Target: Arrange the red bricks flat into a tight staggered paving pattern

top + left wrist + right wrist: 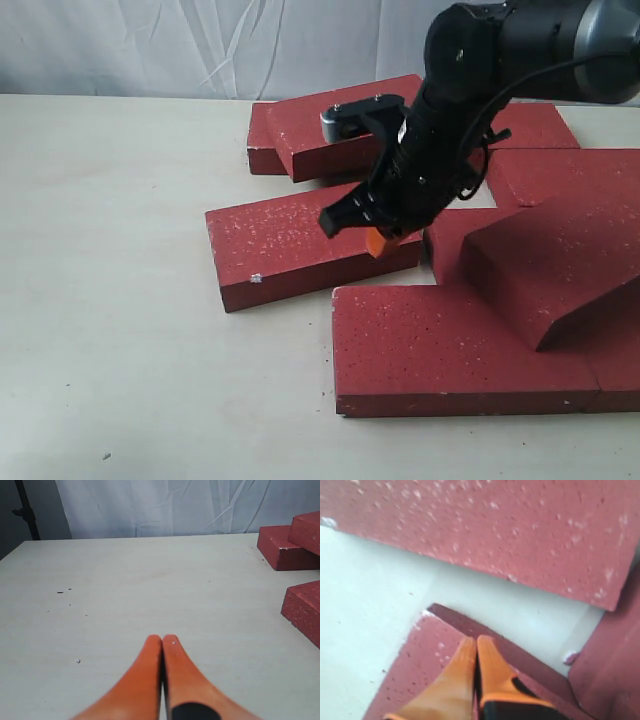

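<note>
Several red bricks lie on the pale table (120, 300). One brick (300, 245) lies askew in the middle, and a long one (450, 350) sits flat at the front. Two bricks (340, 125) are stacked at the back. Another brick (560, 270) leans tilted over the flat ones at the right. My right gripper (380, 240) is shut and empty, its orange tips low over the askew brick's right end. In the right wrist view the right gripper (476, 641) hangs over a brick corner (420, 670), across a strip of table from another brick (495, 530). My left gripper (162, 639) is shut and empty above bare table.
The right arm (480, 60) reaches in from the upper right over the back bricks. A white curtain (200, 40) closes off the far side. In the left wrist view, brick ends (285, 550) show at the edge, away from the fingers.
</note>
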You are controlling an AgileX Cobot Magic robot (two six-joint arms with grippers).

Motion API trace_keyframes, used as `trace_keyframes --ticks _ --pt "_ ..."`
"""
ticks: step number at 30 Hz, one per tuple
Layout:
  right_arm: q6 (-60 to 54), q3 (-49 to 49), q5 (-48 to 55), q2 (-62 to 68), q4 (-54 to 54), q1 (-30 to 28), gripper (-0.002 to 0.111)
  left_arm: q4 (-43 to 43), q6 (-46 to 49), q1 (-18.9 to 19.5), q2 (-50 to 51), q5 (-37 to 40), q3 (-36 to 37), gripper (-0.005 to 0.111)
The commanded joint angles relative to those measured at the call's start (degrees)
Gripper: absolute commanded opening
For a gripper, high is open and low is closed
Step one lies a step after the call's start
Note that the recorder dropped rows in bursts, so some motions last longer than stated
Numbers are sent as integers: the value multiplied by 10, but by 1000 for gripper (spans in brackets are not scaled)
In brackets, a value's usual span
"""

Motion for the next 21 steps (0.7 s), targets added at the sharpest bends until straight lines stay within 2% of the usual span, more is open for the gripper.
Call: trace_keyframes --ticks 1,7,21 --pt "-32 -53 6 -2 31 -2 -1 0 0 -5 -3 -7 2 0" --pt "-62 -106 32 -1 32 16 -1 0 0 -5 -3 -7 2 0" --pt "-72 -113 61 81 31 104 -1 0 0 -5 -3 -7 2 0"
